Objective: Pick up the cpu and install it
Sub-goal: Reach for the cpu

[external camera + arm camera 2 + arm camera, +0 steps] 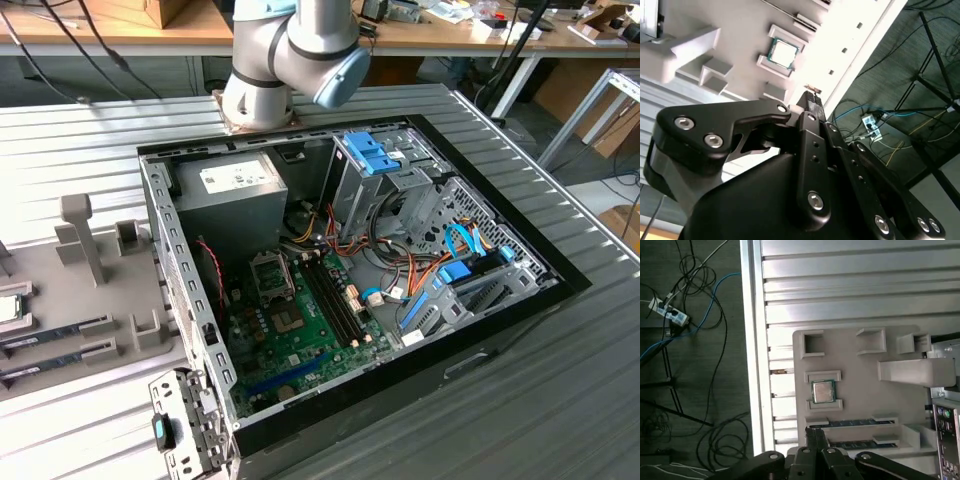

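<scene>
The cpu (823,391), a small square chip with a silvery top, lies flat between two ridges of a light grey holder tray (860,370). In the second wrist view the cpu (785,52) sits in that same cradle. In both wrist views my gripper (816,432) (812,98) hangs well above the tray, off to one side of the chip, its black fingers pressed together with nothing between them. In the exterior view the cpu (8,307) is at the far left edge, apart from the green circuit board (300,335) and its dark square socket (272,275).
The open computer case (180,260) lies on a ribbed metal table (560,400), with a grey power-supply box (235,185) and blue drive brackets (372,155) inside. Memory sticks (855,423) lie in tray slots beside the chip. Cables and a power strip (670,315) are on the floor.
</scene>
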`<move>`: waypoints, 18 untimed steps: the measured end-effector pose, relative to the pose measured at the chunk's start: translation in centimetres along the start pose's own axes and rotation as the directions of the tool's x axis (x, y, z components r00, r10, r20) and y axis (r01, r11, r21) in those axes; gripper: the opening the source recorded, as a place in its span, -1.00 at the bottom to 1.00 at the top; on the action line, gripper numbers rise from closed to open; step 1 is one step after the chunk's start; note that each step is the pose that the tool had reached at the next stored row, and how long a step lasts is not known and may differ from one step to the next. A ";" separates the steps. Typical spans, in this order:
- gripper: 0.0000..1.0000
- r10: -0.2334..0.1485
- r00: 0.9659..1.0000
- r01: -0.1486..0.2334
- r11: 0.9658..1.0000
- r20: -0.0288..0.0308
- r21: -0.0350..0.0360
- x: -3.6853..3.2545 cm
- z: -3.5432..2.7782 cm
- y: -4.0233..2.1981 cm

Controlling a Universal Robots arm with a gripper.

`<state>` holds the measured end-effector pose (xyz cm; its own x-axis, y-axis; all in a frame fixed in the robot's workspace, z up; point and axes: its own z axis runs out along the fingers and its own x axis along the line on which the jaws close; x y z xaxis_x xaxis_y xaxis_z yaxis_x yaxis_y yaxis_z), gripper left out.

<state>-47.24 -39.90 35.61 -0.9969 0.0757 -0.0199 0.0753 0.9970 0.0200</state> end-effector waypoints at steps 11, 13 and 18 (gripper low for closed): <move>-0.79 0.000 1.000 0.000 1.000 -0.001 0.000 -4.39 3.22 0.27; -0.79 0.000 1.000 0.000 1.000 -0.001 0.000 -4.37 3.53 0.27; -0.79 0.000 1.000 0.000 1.000 -0.001 0.000 -4.37 3.58 0.27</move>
<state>-42.79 -39.90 32.12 -0.9969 0.0757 -0.0191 0.0753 0.9970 0.0198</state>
